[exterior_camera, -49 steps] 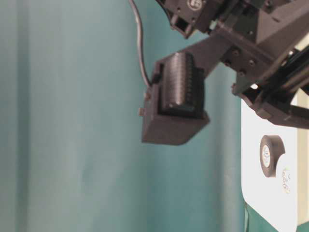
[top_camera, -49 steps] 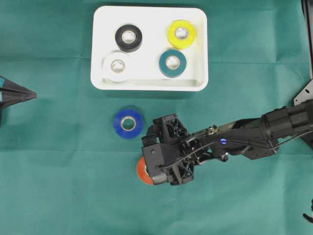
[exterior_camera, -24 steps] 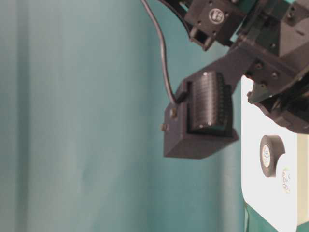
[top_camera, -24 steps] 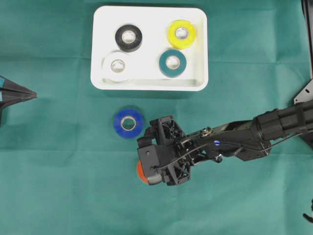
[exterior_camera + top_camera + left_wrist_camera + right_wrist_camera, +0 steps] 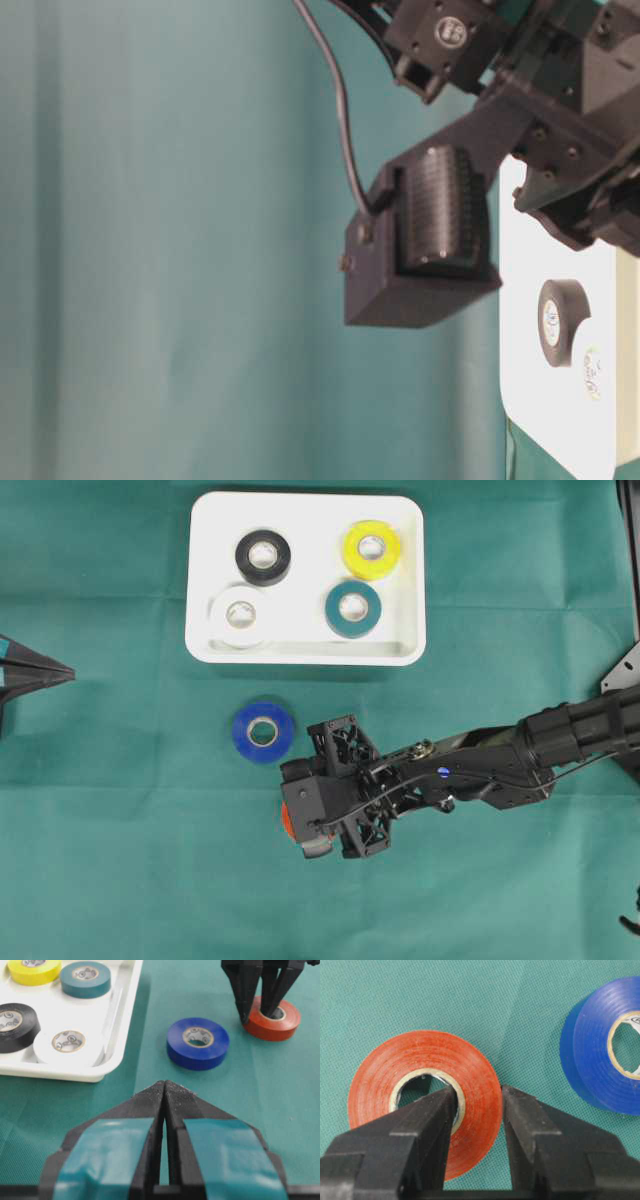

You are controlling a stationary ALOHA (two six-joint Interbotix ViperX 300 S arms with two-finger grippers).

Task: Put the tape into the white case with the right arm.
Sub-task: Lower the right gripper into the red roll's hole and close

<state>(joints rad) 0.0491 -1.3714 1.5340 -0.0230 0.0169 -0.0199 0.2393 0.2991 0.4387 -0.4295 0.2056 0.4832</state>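
An orange tape roll [image 5: 420,1055] lies flat on the green cloth, mostly hidden under my right gripper [image 5: 300,825] in the overhead view. The right gripper [image 5: 479,1095] is shut on the roll's wall, with one finger inside the core and the other against the outer rim. The left wrist view shows those fingers [image 5: 260,1010] standing on the orange tape [image 5: 287,1022]. A blue tape roll [image 5: 263,732] lies just up-left of it. The white case [image 5: 305,520] sits at the top centre and holds several rolls. My left gripper [image 5: 164,1085] is shut and empty at the left edge [image 5: 60,672].
The case holds a black roll [image 5: 263,557], a yellow roll [image 5: 371,548], a teal roll [image 5: 352,608] and a white roll [image 5: 240,616]. The right arm [image 5: 520,755] reaches in from the right edge. Its wrist block [image 5: 420,250] shows in the table-level view.
The right gripper's fingers have closed from wide open onto the orange tape's wall, and the gripper has settled slightly lower over it. The left gripper has not moved.
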